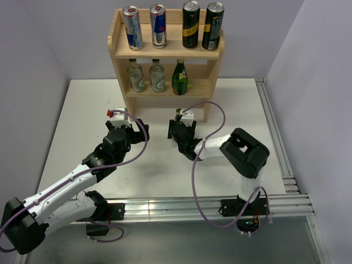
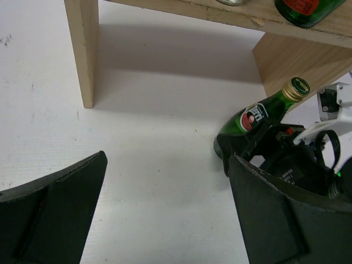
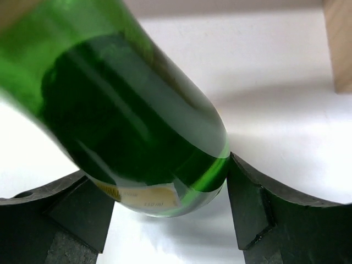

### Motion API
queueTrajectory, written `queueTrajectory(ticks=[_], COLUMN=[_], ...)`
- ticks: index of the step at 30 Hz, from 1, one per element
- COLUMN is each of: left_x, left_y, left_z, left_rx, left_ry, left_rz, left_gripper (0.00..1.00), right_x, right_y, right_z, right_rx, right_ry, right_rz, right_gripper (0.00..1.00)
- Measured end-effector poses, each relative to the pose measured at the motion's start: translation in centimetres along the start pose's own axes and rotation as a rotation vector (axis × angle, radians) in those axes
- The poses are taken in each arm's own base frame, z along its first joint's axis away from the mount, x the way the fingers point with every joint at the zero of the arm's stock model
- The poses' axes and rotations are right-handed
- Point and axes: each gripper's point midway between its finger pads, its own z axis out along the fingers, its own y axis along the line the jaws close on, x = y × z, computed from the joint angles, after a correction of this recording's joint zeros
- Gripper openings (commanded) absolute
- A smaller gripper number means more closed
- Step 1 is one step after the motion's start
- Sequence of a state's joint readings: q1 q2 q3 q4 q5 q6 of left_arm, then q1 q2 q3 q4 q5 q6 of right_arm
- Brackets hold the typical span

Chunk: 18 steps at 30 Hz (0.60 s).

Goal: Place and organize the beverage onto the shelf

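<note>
1. Left gripper (image 2: 165, 165): fingers (image 2: 55, 209) spread wide, nothing between them, only bare white table (image 1: 82, 110) beneath the gap.

2. Right gripper (image 3: 159, 176): off to the right of the left fingers. Its fingers (image 3: 264, 209) are clamped on the lower body of item 3, one pad on each side.

3. Green bottle (image 3: 126, 104): glass, with a red-and-white label and a gold cap (image 2: 296, 88). It is held tilted, the neck leaning away from the right fingers toward the shelf. Whether its base touches the table cannot be told.

4. Shelf (image 1: 165, 53): light wood, two tiers, standing on the table just beyond both sets of fingers. Its right side panel is nearest the held bottle's cap.

5. Lower tier, straight ahead of the fingers: two clear bottles (image 1: 136, 75), upright and side by side, then a second green bottle (image 1: 180, 77) upright to their right.

6. Upper tier, farthest from the fingers: two silver-and-blue cans (image 1: 132, 27) on the left and two black cans (image 1: 191, 25) on the right, all upright in one row.
</note>
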State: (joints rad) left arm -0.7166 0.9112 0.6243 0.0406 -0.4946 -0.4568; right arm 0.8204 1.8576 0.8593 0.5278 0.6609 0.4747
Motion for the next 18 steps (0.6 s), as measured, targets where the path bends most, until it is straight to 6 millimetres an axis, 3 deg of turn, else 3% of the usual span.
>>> queueTrajectory(ticks=[6, 11, 18], left_x=[0.0, 0.0, -0.1], left_y=[0.0, 0.0, 0.0], left_z=[0.0, 0.0, -0.1], left_rx=[0.0, 0.0, 0.002], left_ry=[0.0, 0.0, -0.003], left_rz=[0.0, -0.001, -0.002], left_gripper=[0.99, 0.99, 0.99], right_x=[-0.9, -4.9, -10.8], right_y=[0.2, 0.7, -0.8], right_z=[-3.6, -6.2, -9.2], right_rx=[-0.025, -0.048, -0.017], right_ry=[0.021, -0.049, -0.158], right_rz=[-0.06, -0.034, 0.001], right_gripper=[0.0, 0.0, 0.0])
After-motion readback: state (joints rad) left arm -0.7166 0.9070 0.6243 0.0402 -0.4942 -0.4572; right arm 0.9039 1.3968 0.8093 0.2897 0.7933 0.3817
